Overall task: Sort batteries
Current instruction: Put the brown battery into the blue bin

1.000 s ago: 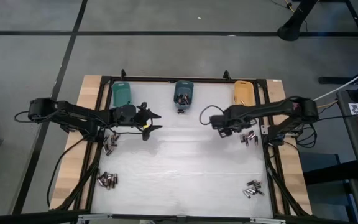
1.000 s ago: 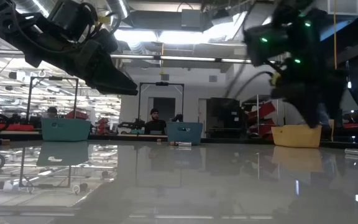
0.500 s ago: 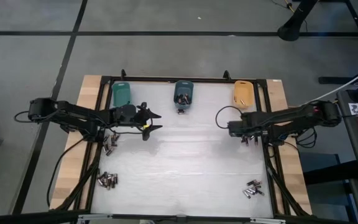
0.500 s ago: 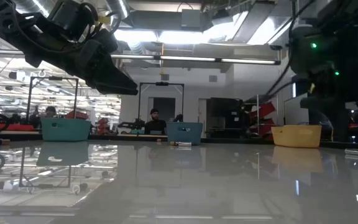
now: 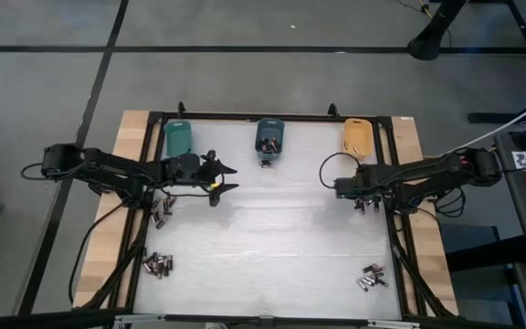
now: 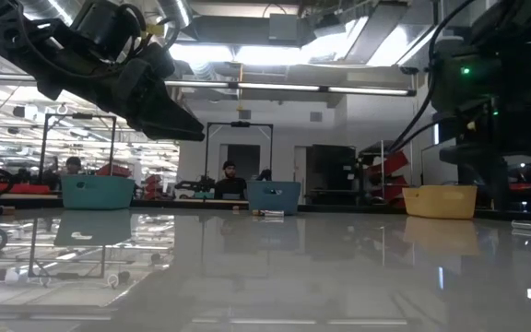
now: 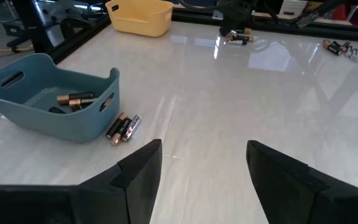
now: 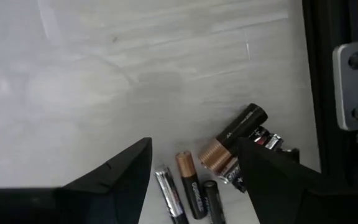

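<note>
Batteries lie in loose piles on the white table: one by the right rail (image 5: 366, 204), one by the left rail (image 5: 161, 212), and two near the front corners (image 5: 158, 265) (image 5: 371, 277). My right gripper (image 8: 194, 149) points down over the right pile and is open. A thick black battery with a coppery end (image 8: 235, 140) and several thin ones (image 8: 188, 180) lie below its fingers; I see no touch. My left gripper (image 5: 231, 179) hangs open above the table, right of the teal bin (image 5: 179, 139), with nothing between its fingers (image 7: 204, 146).
Three bins stand along the far edge: teal, blue (image 5: 269, 135) with batteries inside and a few batteries (image 7: 124, 127) lying in front of it, and orange (image 5: 356, 135). A black frame rail (image 8: 319, 93) runs close beside the right pile. The table's middle is bare.
My right gripper has drawn back toward the table's right edge and come down over the pile by the right rail, rolling about its own axis on the way; for the last half second it has kept still. My left arm has not moved.
</note>
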{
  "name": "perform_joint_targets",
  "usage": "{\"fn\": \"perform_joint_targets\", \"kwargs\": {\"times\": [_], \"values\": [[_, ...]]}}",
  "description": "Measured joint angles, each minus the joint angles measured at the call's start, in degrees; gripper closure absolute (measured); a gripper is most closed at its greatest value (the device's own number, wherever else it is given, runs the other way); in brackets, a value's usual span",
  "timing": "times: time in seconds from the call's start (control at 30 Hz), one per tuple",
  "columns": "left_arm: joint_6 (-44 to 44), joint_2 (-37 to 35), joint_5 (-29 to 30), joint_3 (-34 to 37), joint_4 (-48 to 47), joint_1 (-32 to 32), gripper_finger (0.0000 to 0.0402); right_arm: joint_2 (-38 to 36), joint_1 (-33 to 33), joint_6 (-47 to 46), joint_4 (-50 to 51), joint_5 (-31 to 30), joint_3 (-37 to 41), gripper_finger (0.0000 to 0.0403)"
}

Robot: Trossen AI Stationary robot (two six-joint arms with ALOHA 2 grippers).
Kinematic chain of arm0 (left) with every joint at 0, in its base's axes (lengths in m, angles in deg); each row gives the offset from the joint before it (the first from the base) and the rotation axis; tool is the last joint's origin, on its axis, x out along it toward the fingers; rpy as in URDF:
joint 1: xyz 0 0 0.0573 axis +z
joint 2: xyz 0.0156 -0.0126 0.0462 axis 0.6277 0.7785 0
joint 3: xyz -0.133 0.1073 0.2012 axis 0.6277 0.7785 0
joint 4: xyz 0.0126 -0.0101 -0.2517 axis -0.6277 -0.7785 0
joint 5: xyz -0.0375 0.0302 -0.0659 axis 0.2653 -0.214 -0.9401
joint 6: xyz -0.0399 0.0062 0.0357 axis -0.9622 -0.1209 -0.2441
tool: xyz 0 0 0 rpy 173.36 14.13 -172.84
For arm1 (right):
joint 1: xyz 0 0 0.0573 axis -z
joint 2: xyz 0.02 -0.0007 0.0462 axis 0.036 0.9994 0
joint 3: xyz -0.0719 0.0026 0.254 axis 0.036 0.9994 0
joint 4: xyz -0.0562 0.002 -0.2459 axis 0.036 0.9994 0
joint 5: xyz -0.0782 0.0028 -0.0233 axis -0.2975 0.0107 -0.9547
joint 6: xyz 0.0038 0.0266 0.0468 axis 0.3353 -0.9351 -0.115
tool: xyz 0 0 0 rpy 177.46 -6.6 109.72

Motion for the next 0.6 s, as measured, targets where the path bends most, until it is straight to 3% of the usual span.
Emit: {"fn": "perform_joint_targets", "kwargs": {"times": [0.13,0.6], "values": [[0.03,0.0,0.0,0.0,-0.08,0.0,0.0178,0.0,0.0,-4.09,-0.19,0.83,0.0,0.0166],[0.57,0.0,0.0,0.0,-0.44,0.0,0.0178,2.55,-1.22,-5.06,-2.67,3.91,0.01,0.0166]]}}
